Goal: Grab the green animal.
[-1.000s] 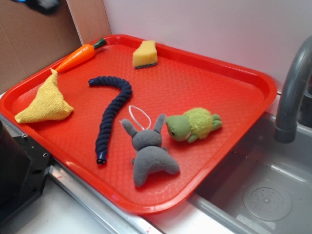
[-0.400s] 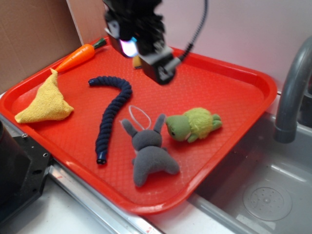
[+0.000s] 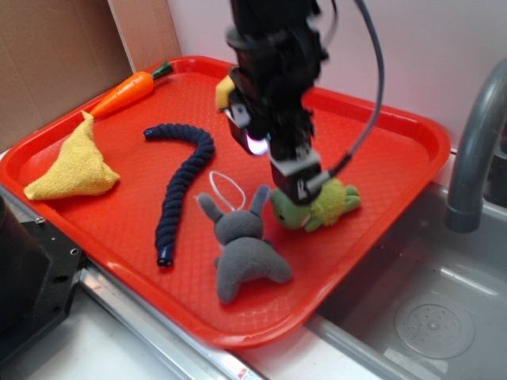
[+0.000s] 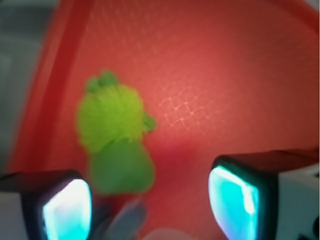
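The green animal (image 3: 326, 202) lies on the right part of the red tray (image 3: 380, 158), its olive head toward the grey bunny plush (image 3: 244, 249). In the wrist view the green animal (image 4: 115, 135) is blurred, left of centre, its head reaching down near the left finger. My gripper (image 3: 299, 184) hangs just above the animal's head, partly covering it. The gripper (image 4: 150, 210) is open, with a wide gap between its two glowing pads, and it holds nothing.
On the tray also lie a dark blue braided rope (image 3: 181, 186), a yellow cloth (image 3: 77, 166), a carrot (image 3: 127, 91) and a yellow sponge piece (image 3: 224, 89) behind the arm. A sink (image 3: 432, 317) and grey faucet (image 3: 475, 150) stand to the right.
The arm came in from the top left and has moved down and to the right, from over the tray's back to just above the green animal. The toys have not moved.
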`<state>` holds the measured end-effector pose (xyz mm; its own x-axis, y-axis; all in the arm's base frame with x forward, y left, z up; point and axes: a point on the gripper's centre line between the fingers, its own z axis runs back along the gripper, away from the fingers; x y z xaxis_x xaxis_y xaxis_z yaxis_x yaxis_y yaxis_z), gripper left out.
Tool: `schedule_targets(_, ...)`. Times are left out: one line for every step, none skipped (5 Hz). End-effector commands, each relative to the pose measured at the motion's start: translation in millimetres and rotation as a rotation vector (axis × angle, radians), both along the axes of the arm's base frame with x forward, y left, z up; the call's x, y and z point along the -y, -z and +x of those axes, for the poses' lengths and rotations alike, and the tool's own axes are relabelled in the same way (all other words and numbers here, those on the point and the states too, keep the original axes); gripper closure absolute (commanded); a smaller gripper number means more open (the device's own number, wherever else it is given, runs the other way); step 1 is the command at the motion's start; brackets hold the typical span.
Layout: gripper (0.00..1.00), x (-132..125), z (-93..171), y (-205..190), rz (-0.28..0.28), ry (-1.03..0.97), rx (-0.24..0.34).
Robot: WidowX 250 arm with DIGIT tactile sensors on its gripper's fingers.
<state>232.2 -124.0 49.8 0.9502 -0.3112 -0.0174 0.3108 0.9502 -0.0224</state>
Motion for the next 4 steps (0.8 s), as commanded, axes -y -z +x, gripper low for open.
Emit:
schedule_targets(0.00,6.7,7.7,-13.2,-0.033,-0.001,0.053)
schedule_targets(0.00,6.7,7.7,-13.2,-0.033,-0.001,0.053)
schedule_targets(0.00,6.7,7.7,-13.2,-0.033,-0.001,0.053)
schedule_targets(0.00,23.5,12.3,-20.5,-0.028,0.052,0.071)
